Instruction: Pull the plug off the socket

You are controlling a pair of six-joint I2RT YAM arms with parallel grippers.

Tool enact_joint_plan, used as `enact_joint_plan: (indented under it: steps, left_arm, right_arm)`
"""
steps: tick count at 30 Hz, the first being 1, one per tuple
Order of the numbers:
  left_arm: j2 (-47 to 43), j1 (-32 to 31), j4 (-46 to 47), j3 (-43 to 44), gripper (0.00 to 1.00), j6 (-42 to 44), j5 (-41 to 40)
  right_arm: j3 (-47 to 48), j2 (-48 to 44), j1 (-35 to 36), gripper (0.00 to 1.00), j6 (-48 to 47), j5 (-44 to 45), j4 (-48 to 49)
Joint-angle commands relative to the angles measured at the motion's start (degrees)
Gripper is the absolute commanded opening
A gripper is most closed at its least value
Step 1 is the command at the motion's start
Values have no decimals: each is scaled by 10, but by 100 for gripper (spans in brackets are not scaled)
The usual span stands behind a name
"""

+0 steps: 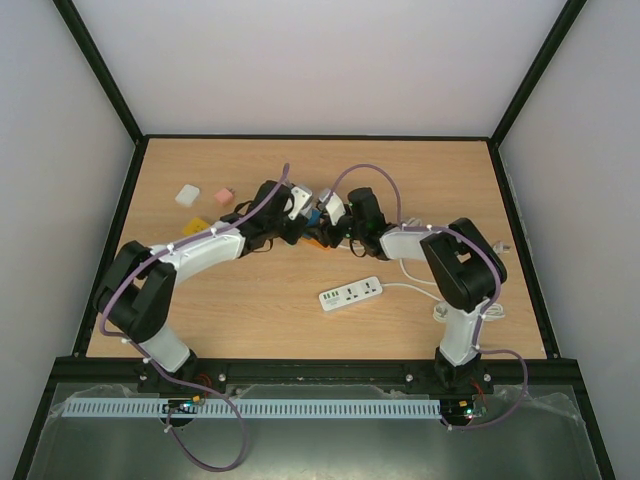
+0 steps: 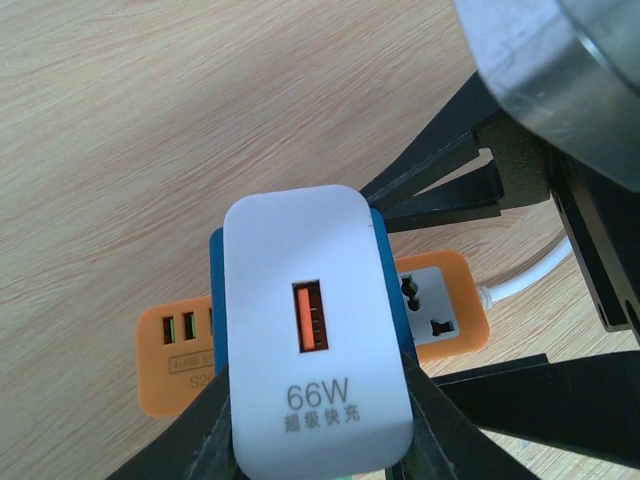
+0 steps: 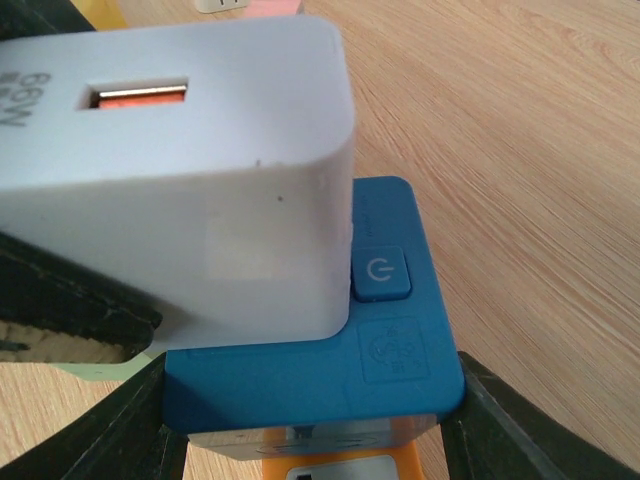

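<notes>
While seated in blue socket (image 3: pixel 300 385), plug (image 2: pixel 345 300) looks white.

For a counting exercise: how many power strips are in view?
2: a white power strip near the right arm; an orange power strip beneath the blue socket. Others may be hidden.

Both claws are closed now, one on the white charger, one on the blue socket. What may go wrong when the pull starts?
1. The left claw holds the charger only near one end, on smooth sides; it may slip off.
2. The right claw pinches the socket at its lower corners, so the socket may twist out.
3. The orange strip lies just behind and may be dragged or knocked.
</notes>
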Motion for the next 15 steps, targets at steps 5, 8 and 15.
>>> enact_joint_plan:
  steps: [5,8,15]
  left_arm:
    - [-51,-15,75,-1,3,-10,-2]
    - [-57,-13,80,3,3,-24,7]
    - [-73,-4,110,-12,3,-35,19]
  right_arm:
    - [6,31,7,20,0,33,-14]
    - [7,35,7,18,-4,37,-18]
    - [11,45,7,16,-2,45,-22]
